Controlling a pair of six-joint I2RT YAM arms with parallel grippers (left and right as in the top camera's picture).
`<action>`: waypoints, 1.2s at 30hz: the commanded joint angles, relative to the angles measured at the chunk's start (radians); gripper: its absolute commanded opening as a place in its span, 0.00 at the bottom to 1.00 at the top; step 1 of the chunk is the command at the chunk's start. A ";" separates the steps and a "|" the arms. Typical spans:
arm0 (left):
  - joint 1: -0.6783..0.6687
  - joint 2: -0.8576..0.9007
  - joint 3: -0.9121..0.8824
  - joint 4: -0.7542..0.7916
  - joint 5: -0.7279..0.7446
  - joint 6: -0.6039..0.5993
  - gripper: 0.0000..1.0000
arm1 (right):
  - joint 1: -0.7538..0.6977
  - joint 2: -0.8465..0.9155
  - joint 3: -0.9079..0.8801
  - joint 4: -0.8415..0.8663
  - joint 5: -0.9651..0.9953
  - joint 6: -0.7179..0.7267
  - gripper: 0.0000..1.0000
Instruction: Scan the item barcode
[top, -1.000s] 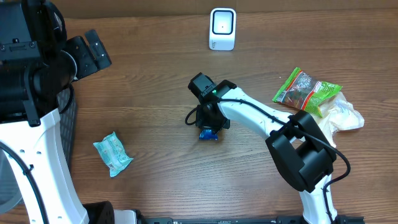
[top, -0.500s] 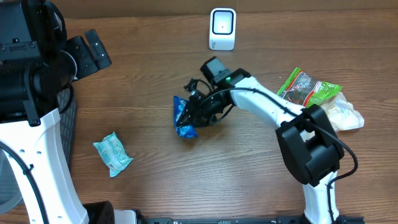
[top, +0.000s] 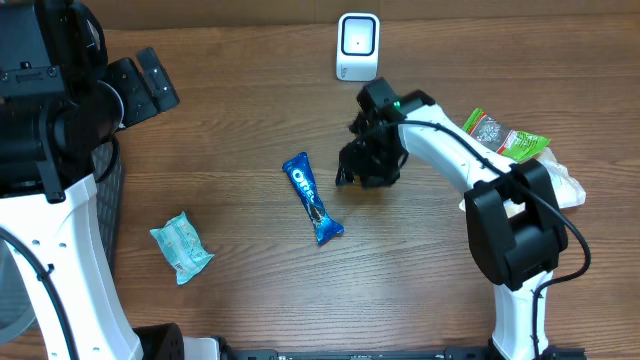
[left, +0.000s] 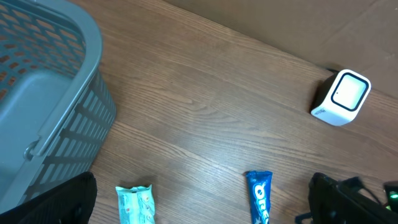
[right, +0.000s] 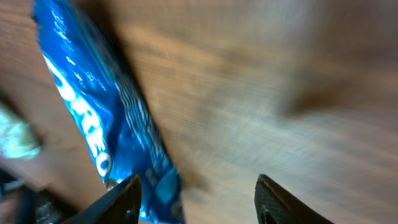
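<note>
change: oreo pack (top: 313, 198) now lies loose, out of your right gripper (top: 352, 172) | right claw spread, empty — left gripper (top: 148, 82) spread too | not scanned yet, regrasp for scanner (top: 357, 46)

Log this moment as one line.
Oreo pack: on table, unheld | right end effector: open, beside it | left end effector: open

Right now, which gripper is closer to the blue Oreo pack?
Right. The right gripper is close beside the Oreo pack, apart from it and open; the left gripper is far off across the table.
</note>
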 joint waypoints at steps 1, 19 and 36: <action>0.002 0.005 0.002 0.004 -0.005 -0.014 1.00 | 0.078 -0.068 0.129 -0.025 0.228 -0.141 0.58; 0.002 0.005 0.002 0.004 -0.005 -0.014 1.00 | 0.436 0.000 0.115 0.111 0.586 -0.282 0.16; 0.002 0.005 0.002 0.004 -0.005 -0.014 1.00 | 0.438 0.161 0.115 0.117 0.644 -0.350 0.41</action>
